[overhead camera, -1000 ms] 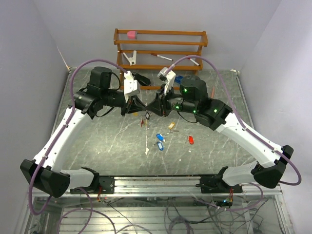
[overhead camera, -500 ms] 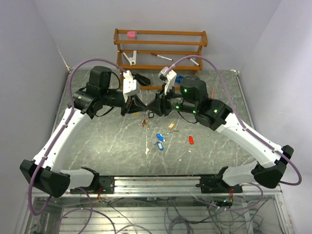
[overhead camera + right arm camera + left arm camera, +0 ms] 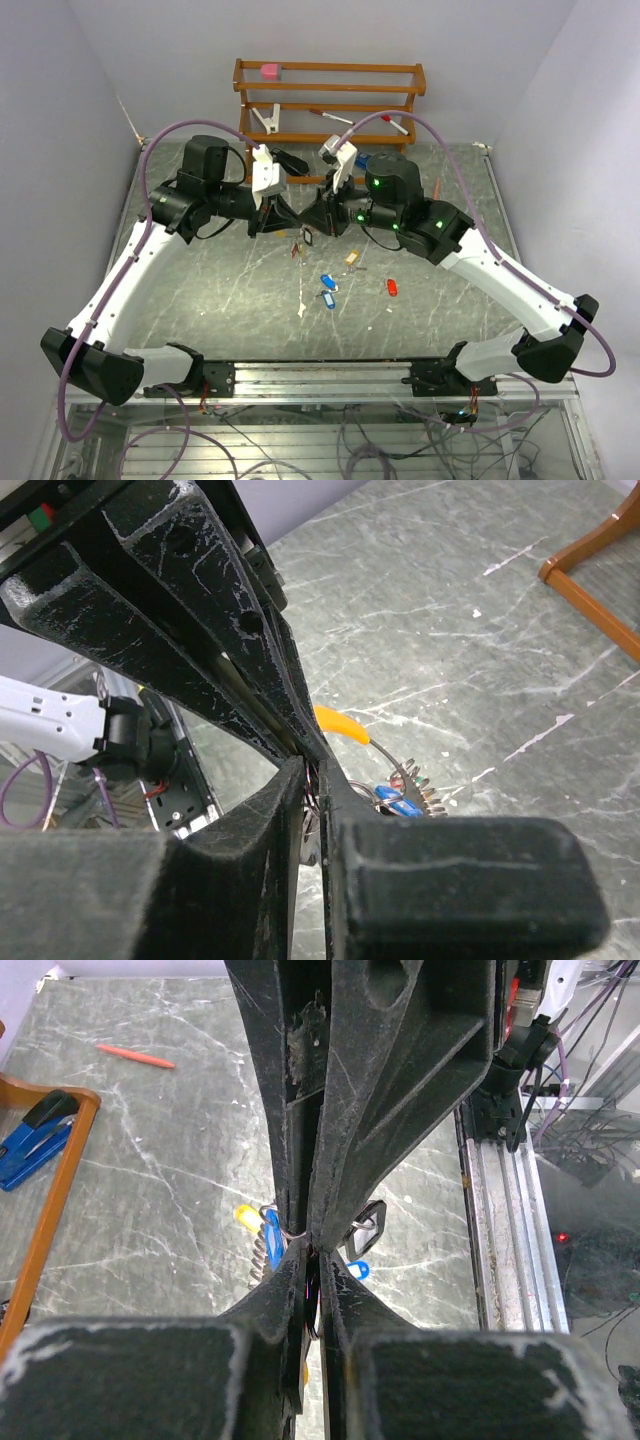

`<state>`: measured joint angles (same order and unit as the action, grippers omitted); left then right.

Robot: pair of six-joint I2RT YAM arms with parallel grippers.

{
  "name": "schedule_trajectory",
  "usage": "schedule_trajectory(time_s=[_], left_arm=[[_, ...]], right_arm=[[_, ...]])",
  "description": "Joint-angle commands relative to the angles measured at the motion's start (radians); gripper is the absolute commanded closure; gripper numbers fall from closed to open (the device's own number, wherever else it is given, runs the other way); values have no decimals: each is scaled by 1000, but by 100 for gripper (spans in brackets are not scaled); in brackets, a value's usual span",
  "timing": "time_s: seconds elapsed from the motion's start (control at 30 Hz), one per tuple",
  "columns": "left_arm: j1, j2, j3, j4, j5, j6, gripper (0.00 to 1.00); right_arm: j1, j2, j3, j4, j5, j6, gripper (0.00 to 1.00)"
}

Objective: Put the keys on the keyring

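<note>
**A:** From above, what is hard to make out?

**B:** The left gripper [image 3: 288, 217] and right gripper [image 3: 310, 216] meet tip to tip above the table [image 3: 200, 290], both arms bent inward. The wire is too thin to see. Only a bunch of keys [image 3: 299, 244] hangs below the tips.

**A:** And the left wrist view?

**B:** Its fingers are pressed together. The keyring [image 3: 288, 1232] runs in where the tips meet, beside a yellow tag [image 3: 245, 1217]. Which tips pinch it is hidden.

**A:** The right wrist view?

**B:** Fingers almost together on a thin sliver. I cannot tell what.

The tabletop [image 3: 200, 290] was grey-green marble with white veins. The keys [image 3: 327, 282] near its middle had blue, red and tan tags. The keyring [image 3: 398, 763] was silver-grey. The rack [image 3: 330, 68] at the far edge was orange-brown.
</note>
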<state>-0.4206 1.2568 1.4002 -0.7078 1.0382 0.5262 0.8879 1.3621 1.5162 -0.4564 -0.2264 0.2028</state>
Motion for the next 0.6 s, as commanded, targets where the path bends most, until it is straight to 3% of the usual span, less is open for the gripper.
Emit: schedule_trajectory(time_s=[0.0,0.1,0.3,0.57], left_arm=[[-4,-14,31,19,48,-1,93],[-4,-14,35,11,47,4,93],[-4,-14,53,-7,26,11,93],[-4,-14,16,-72,-81,105,90]], right_arm=[[5,14,36,-10,-2,-14,92],[4,15,36,-13,-5,-12,100],[5,30,64,-61,19,3,100],[5,128,234,-320,85,52,100]])
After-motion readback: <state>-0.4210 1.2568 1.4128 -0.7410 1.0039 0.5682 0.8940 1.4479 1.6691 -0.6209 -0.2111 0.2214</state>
